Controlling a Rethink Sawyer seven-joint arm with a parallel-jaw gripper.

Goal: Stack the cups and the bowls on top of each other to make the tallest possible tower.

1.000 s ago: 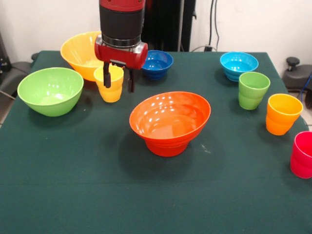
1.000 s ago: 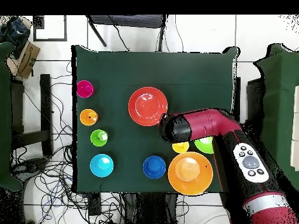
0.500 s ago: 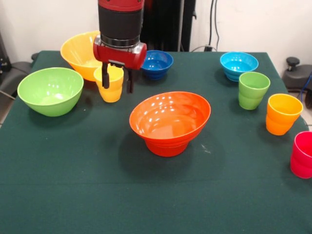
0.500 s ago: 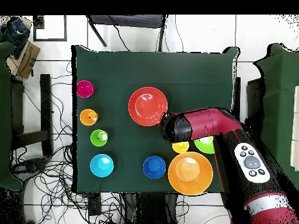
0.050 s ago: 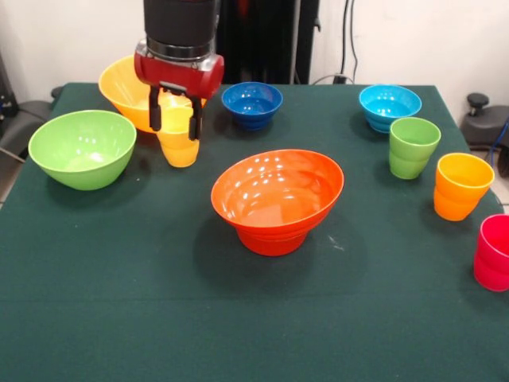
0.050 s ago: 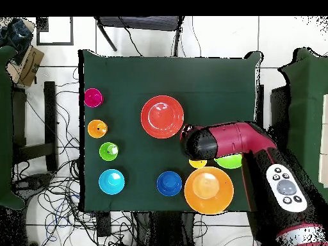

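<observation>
Upper left of the front view: tool (image 5: 174, 121) hangs in front of the yellow cup (image 5: 179, 135), nearer the camera, fingers spread, one dark finger seen on each side of the cup's rim. Not clamped; gaps show between fingers and cup wall. The cup stands upright on the table (image 5: 159, 263), just in front of the large yellow bowl (image 5: 123, 83) and right of the green bowl (image 5: 81, 147). The apparent straddle suggests a side grasp being lined up, judged from the finger placement only.

Centre of the frame: a single wide orange bowl with its own narrow foot, mouth up. Broad pieces low would make a stable footing, with narrow cups to go on later.

Upper middle: dark blue bowl (image 5: 252, 103). Upper right: light blue bowl (image 5: 389, 106). Down the right edge, in a loose row: green cup (image 5: 413, 147), orange-yellow cup (image 5: 461, 185), pink-red cup (image 5: 494, 251), partly cut by the frame.

Overhead view: the arm (image 6: 230, 141) covers most of the yellow cup; only a sliver shows.

All pieces remain loose; the tower is not yet begun.
</observation>
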